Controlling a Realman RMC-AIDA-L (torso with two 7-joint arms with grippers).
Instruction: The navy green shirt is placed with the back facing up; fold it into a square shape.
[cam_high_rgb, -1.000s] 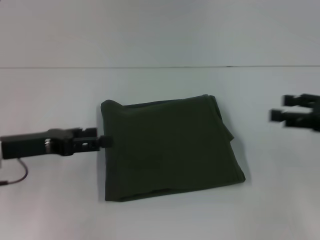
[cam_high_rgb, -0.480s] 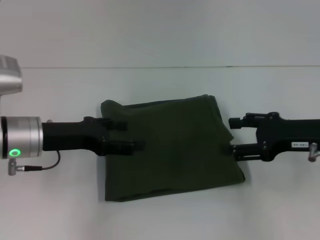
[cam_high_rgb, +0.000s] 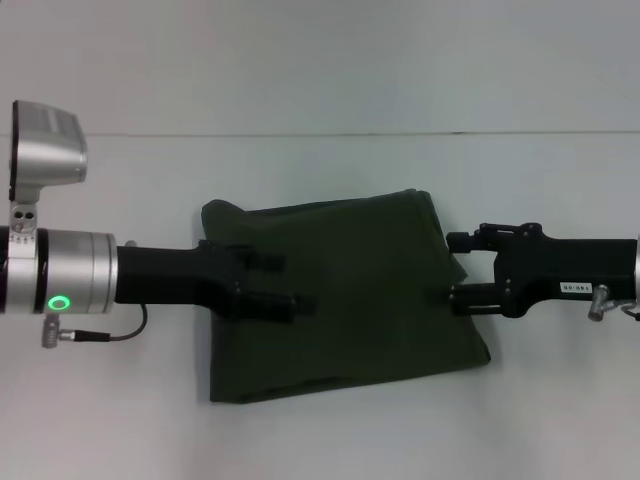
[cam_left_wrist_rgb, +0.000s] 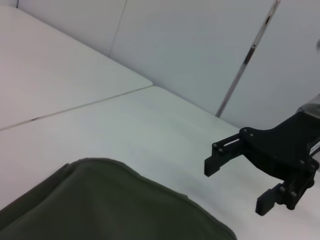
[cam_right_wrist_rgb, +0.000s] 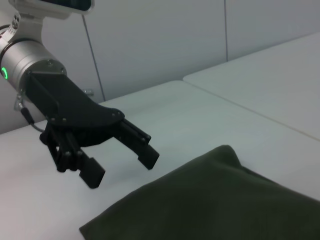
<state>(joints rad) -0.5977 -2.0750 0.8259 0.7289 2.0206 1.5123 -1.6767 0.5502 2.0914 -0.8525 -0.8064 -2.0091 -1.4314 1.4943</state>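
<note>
Lying flat on the white table (cam_high_rgb: 560, 400), the navy green shirt (cam_high_rgb: 350, 300) is already a compact, roughly square bundle, its near hem running slightly aslant, so I judge the folding nearly finished. Bare tabletop surrounds every edge, giving both arms room to retreat sideways. The left gripper (cam_high_rgb: 286, 283) reaches over the shirt's left portion, its two fingers parted and holding nothing; the right gripper (cam_high_rgb: 454, 271) stands at the right edge, fingers likewise spread and empty (both wrist views show the opposite gripper raised above the cloth). At the far-right corner a small lip of fabric juts out.
</note>
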